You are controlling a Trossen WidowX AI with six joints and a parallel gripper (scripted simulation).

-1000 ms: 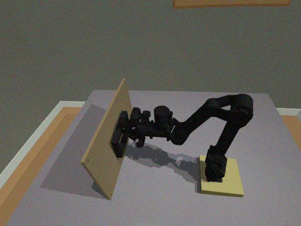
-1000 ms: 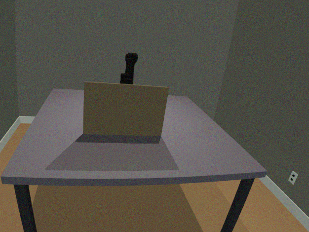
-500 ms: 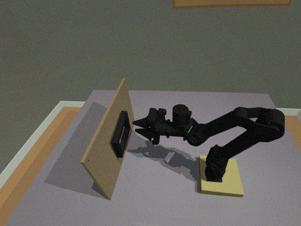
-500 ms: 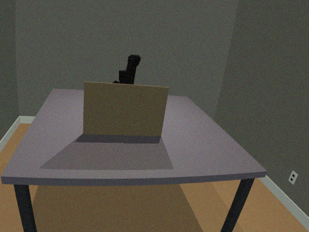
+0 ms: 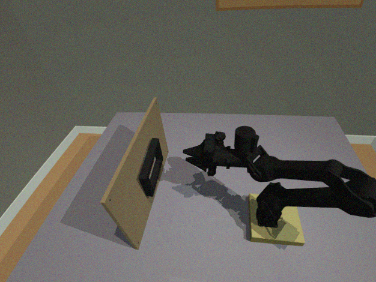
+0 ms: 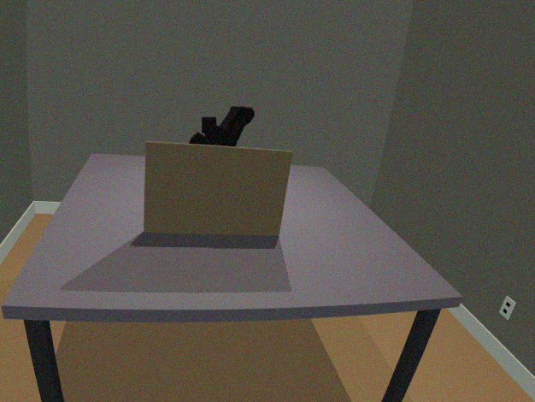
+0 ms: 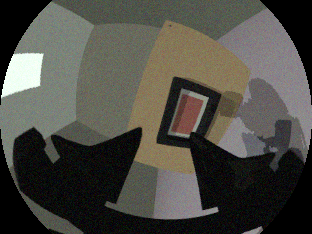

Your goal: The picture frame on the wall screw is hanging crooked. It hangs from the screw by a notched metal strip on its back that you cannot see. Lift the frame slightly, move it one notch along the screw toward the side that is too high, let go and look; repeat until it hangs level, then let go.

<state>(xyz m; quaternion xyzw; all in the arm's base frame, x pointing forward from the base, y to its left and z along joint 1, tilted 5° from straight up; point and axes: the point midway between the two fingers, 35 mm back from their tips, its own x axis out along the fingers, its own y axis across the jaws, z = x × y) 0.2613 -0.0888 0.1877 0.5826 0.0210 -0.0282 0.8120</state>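
The black picture frame [image 5: 146,186] [image 7: 170,111], with a white mat and red picture, hangs on the tan upright board [image 5: 125,189] [image 6: 215,190] [image 7: 155,62]. It looks slightly tilted, its far end in the top view seeming a little higher, though the slanted views make this hard to judge. My gripper [image 5: 184,155] [image 7: 166,133] is partly open and empty. It is in front of the board, clear of the frame, with its fingers pointing toward it. The screw and notched strip are hidden. In the exterior view the board hides the frame and the fingers.
The board stands upright on the purple-grey table [image 5: 194,258] [image 6: 328,242]. The yellow base plate [image 5: 291,241] carries the arm's base. Shadows of the arm and board fall on the table. A wooden panel [image 5: 288,3] hangs at the top of the top view.
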